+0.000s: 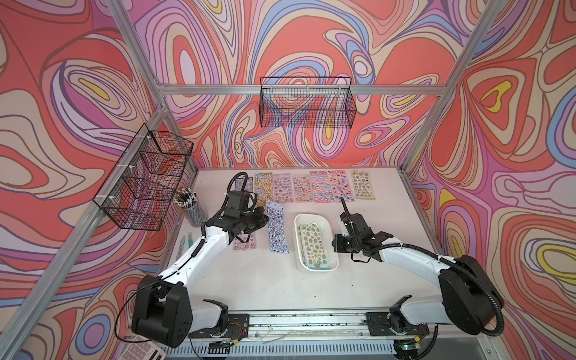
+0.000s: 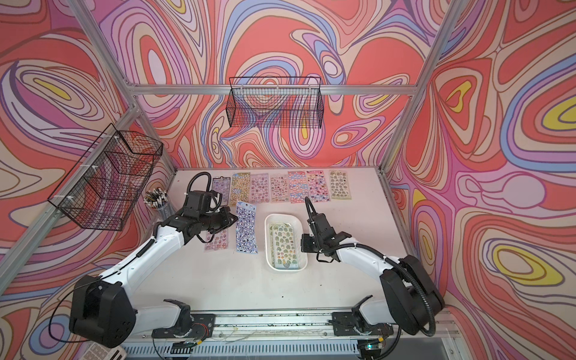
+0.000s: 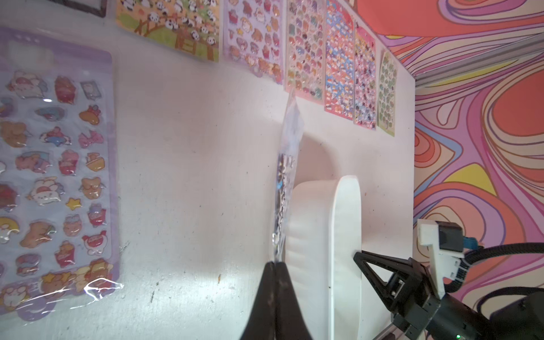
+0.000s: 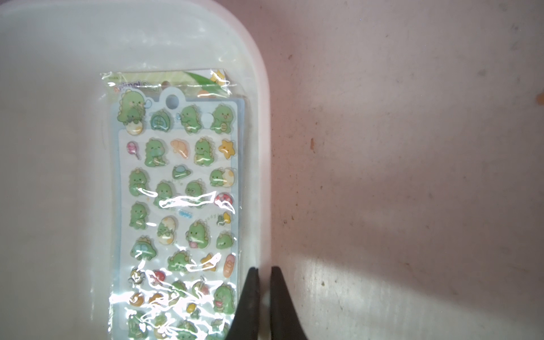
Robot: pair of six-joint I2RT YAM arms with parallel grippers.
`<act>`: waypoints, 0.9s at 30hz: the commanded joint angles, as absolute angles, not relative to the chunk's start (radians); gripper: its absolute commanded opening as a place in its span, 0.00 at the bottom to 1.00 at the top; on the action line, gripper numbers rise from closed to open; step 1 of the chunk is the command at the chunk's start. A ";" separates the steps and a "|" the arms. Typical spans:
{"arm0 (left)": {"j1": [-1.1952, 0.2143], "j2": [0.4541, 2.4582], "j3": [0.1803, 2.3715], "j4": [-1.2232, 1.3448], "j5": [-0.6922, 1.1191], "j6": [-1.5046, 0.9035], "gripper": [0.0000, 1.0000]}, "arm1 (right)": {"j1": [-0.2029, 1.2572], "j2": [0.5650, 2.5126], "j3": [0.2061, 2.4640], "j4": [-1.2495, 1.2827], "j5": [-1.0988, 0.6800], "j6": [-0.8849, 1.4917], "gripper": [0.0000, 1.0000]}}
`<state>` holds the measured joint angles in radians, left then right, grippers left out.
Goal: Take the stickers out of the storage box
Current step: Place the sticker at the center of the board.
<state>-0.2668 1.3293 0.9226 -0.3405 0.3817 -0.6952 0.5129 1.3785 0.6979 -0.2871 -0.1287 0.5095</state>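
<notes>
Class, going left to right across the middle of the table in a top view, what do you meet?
Pencil cup → left gripper → blue sticker sheet → storage box → right gripper.

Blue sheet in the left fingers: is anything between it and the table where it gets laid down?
Nothing visible does. The blue sheet, pinched in the left fingers, is over bare table between the lilac sheet and the storage box, close to the box's outer wall.

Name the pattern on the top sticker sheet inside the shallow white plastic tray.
Top sticker sheet: green cartoon dinosaurs; clearest in right wrist view.
</notes>
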 commanded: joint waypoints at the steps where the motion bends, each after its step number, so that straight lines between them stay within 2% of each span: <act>1: -0.248 1.400 0.894 -0.272 0.463 -0.649 0.00 | 0.516 1.400 0.706 -0.345 -0.116 0.490 0.00; 10: -0.211 1.540 0.918 -0.175 0.427 -0.602 0.00 | 0.515 1.402 0.692 -0.333 -0.127 0.486 0.00; 27: -0.140 1.636 0.945 -0.195 0.309 -0.549 0.00 | 0.515 1.417 0.692 -0.317 -0.141 0.485 0.00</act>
